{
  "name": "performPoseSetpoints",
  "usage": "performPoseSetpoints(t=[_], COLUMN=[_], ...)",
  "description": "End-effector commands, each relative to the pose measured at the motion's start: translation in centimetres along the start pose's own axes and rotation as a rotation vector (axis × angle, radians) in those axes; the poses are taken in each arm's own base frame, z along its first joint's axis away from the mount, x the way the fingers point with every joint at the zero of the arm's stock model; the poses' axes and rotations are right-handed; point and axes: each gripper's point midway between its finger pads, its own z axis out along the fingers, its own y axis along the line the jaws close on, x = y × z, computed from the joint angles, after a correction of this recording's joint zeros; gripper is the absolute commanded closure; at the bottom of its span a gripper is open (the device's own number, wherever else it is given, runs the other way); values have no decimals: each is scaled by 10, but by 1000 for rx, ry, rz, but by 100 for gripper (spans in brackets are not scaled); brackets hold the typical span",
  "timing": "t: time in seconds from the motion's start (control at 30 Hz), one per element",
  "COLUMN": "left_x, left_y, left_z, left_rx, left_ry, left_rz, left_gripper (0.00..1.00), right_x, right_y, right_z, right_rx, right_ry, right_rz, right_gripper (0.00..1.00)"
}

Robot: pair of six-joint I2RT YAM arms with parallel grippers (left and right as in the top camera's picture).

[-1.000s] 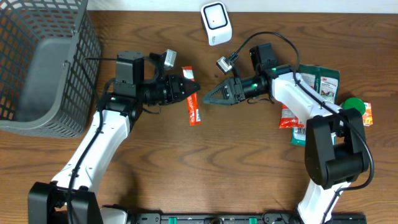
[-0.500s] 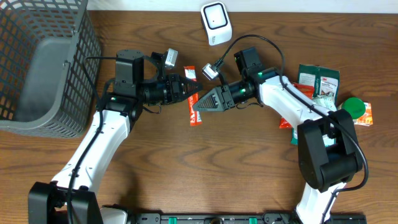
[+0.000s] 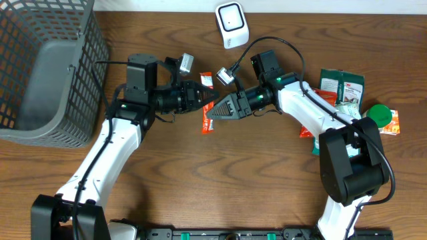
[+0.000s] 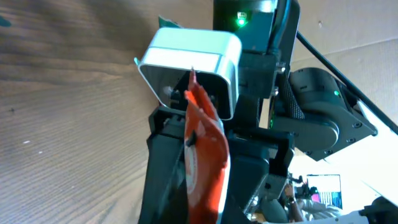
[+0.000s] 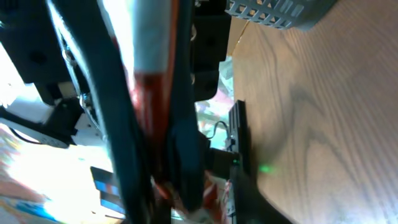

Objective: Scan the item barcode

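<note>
The item is a slim orange-red packet with a white patch, held off the table between both arms, left of centre. My left gripper is shut on it from the left. My right gripper comes in from the right, and its fingers are closing on the packet's two faces. The left wrist view has the packet standing edge-on between my left fingers, with the right arm's camera just behind it. In the right wrist view the packet runs between dark fingers. The white scanner stands at the table's far edge.
A grey wire basket fills the far left corner. At the right lie green pouches, a green lid and small orange packets. Bare wood lies in front of the arms.
My right gripper has swung left to the packet and narrowed its jaws around it. The left arm has held the packet nearly still.
</note>
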Motion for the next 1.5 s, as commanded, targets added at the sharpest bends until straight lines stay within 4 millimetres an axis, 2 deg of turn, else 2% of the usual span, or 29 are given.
performPoseSetpoints(t=[0.0, 0.13, 0.27, 0.33, 0.47, 0.63, 0.9, 0.97, 1.0, 1.1, 1.27, 1.37, 1.47], left_x=[-1, -4, -6, -6, -6, -8, -23, -27, -31, -34, -39, -41, -41], left_y=[-7, -2, 0, 0, 0, 3, 21, 27, 31, 34, 38, 44, 58], left_z=[2, 2, 2, 2, 2, 2, -1, -2, -4, -5, -7, -9, -14], left_rx=[19, -10, -21, -21, -20, -33, -135, -171, -198, -216, -249, -284, -362], left_ry=[13, -8, -18, -18, -19, -32, -125, -155, -176, -188, -208, -221, -244], left_rz=[2, 0, -20, -68, -142, -142, -140, -123, -103, -63, 3, 26, -2], left_gripper=[92, 92, 92, 92, 93, 92, 92, 83, 59, 40, 27, 25, 24], right_x=[-2, -2, -3, -4, -7, -7, -7, -7, -7, -9, -9, -7, -5], right_y=[15, 15, 15, 15, 16, 16, 16, 15, 12, -1, -33, -49, -65], right_z=[1, 1, 1, 1, 1, 1, 1, 1, 1, 0, -5, -10, -18], right_rx=[-20, -20, -19, -20, -19, -19, -19, -18, 1, 75, 266, 362, 466], right_ry=[3, 3, 2, 2, 1, 1, 1, 1, 0, -3, -7, -6, -3], right_rz=[-44, -44, -53, -80, -110, -113, -129, -129, -135, -133, -105, -86, -64], right_gripper=[79, 79, 70, 69, 73, 89, 92, 94, 97, 99, 99, 99, 99])
